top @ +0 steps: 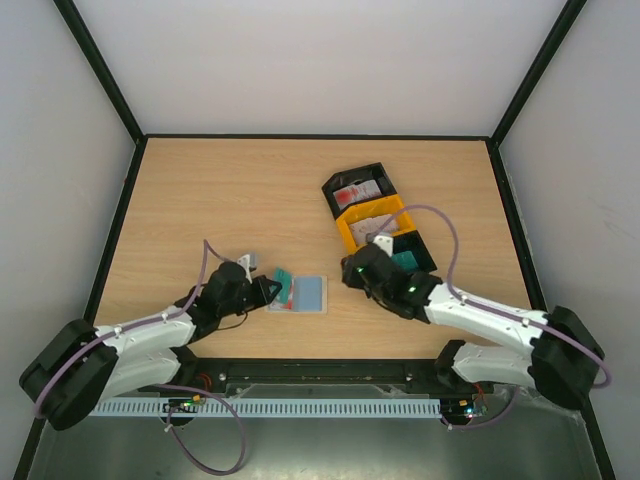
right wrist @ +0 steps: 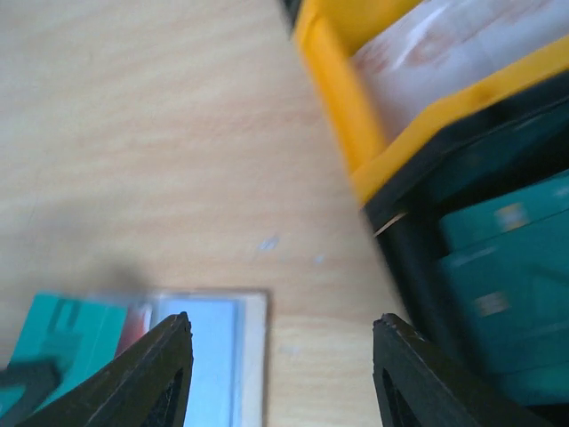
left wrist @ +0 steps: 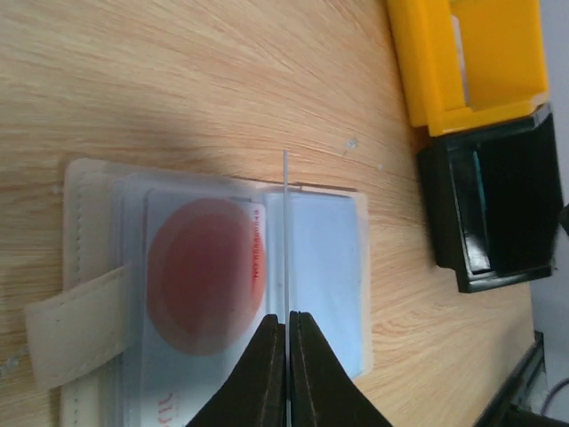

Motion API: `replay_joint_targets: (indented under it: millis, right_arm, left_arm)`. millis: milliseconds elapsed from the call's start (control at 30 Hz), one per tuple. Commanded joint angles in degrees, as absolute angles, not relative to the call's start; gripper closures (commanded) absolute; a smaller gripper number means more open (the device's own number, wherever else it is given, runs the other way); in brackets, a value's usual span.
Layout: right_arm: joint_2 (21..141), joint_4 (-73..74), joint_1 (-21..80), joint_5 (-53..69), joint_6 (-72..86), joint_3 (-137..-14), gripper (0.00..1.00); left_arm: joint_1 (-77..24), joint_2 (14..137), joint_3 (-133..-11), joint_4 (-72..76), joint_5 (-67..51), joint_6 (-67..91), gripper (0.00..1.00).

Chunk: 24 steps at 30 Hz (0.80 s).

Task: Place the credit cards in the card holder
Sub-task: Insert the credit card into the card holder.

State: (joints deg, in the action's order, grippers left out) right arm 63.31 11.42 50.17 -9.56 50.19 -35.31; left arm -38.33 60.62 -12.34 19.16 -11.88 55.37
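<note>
The beige card holder (top: 312, 293) lies open on the table between the two arms. My left gripper (left wrist: 286, 316) is shut on a teal credit card (left wrist: 286, 231) that stands on edge over the card holder (left wrist: 89, 213). A white credit card with a red disc (left wrist: 204, 276) sits in the left pocket, and a pale blue face (left wrist: 324, 276) shows on the right. The teal credit card (top: 284, 281) is over the holder's left part, in the left gripper (top: 268, 290). My right gripper (right wrist: 283, 322) hangs open and empty above the table, between the holder (right wrist: 213, 347) and the bins.
Three open bins stand in a row at the back right. The far black bin (top: 358, 190) holds white and red cards, the orange bin (top: 375, 222) holds pale cards, and the near black bin (top: 412, 257) holds teal cards (right wrist: 507, 267). The right gripper (top: 352, 272) is close to the near bin.
</note>
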Motion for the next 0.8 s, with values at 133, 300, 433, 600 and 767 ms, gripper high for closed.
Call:
replay_joint_targets:
  millis: [133,300,433,600,767]
  right_arm:
    - [78.1,4.8,61.1,-7.0,54.1,-37.5,0.45]
    - [82.6,2.7,62.4,-3.9,54.0,-37.5,0.45]
    - [85.7,1.7,62.6,-0.9,52.9,-38.4,0.47]
    - [88.7,3.3,63.6,1.6,51.1,-40.7,0.48]
    - [91.3,6.4,63.9,1.5,50.4,-42.1,0.55]
  left_arm:
    - [-44.7,66.6,-9.2,31.7,-0.6,60.1,0.97]
    - [-46.7,69.5,-7.0,37.8,1.2,63.0,0.98]
    - [-48.2,71.6,-5.9,41.1,3.8,63.8,0.97]
    - [-48.4,74.2,-4.8,46.4,2.5,64.0,0.97]
    - [-48.6,76.2,-3.5,50.2,2.7,65.0,0.97]
